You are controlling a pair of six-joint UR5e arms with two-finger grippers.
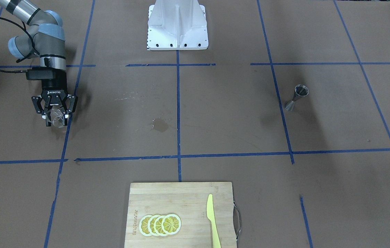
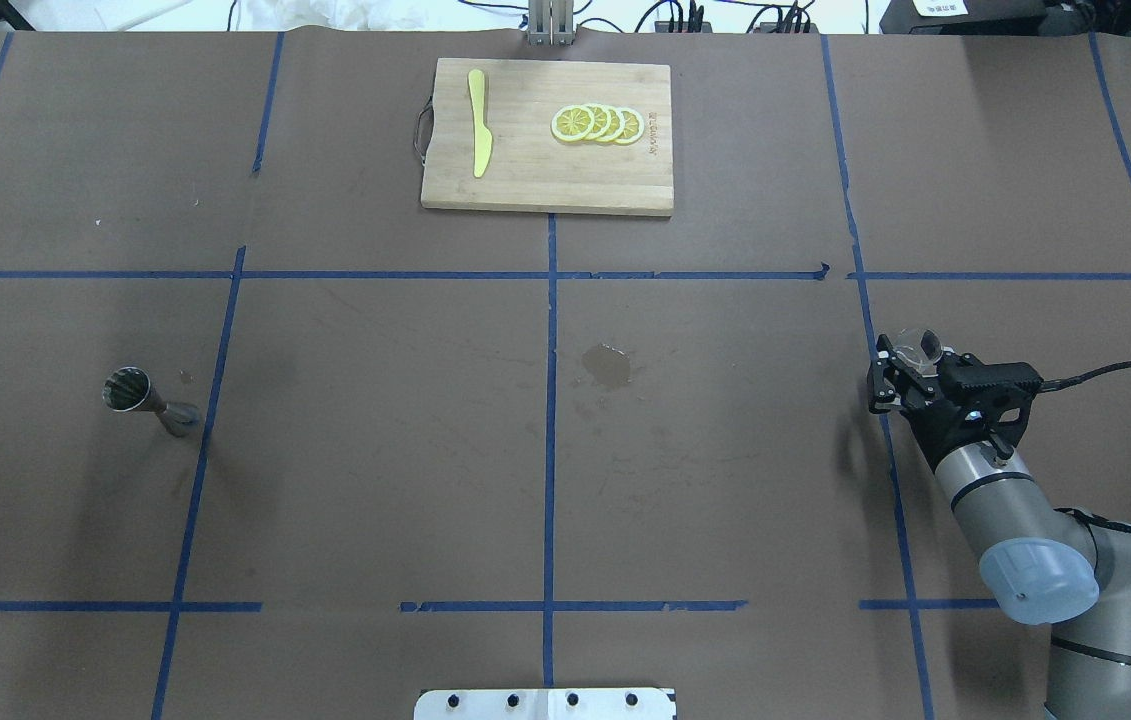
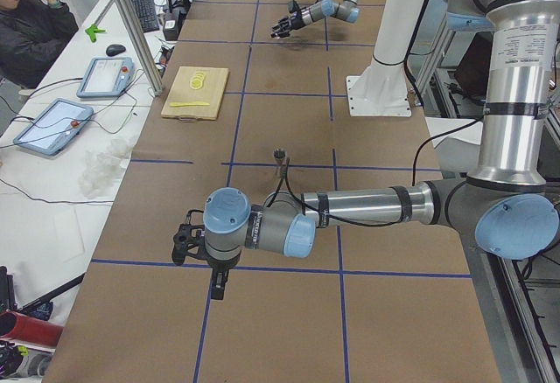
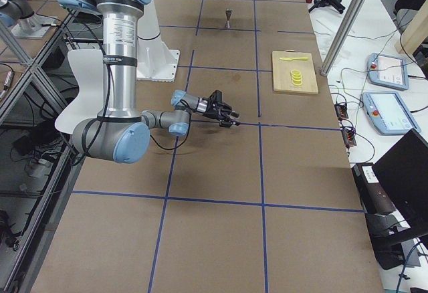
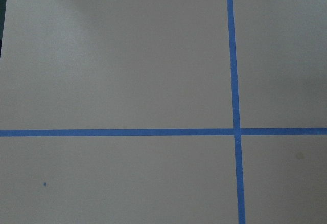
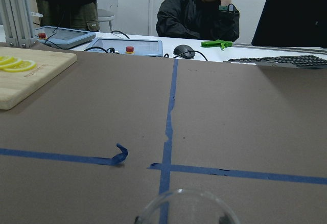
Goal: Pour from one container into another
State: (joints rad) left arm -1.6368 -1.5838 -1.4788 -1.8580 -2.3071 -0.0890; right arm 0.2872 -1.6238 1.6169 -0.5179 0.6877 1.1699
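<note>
My right gripper (image 2: 907, 362) is shut on the small clear glass cup (image 2: 921, 347), low over the table on my right side. The front view shows the cup (image 1: 55, 117) between the black fingers, and its rim (image 6: 186, 206) fills the bottom of the right wrist view. The silver hourglass jigger (image 2: 151, 399) stands upright far off on my left side, seen also as the jigger (image 1: 297, 98). My left gripper (image 3: 181, 245) shows only in the left side view, near the table's end; it is wide open. The left wrist view holds only brown table and blue tape.
A wooden cutting board (image 2: 525, 185) with lemon slices (image 2: 597, 124) and a yellow knife (image 2: 479, 135) lies at the far middle edge. A wet stain (image 2: 607, 365) marks the table's centre. The white robot base (image 1: 177, 26) stands on my side. An operator (image 6: 204, 12) sits beyond the table.
</note>
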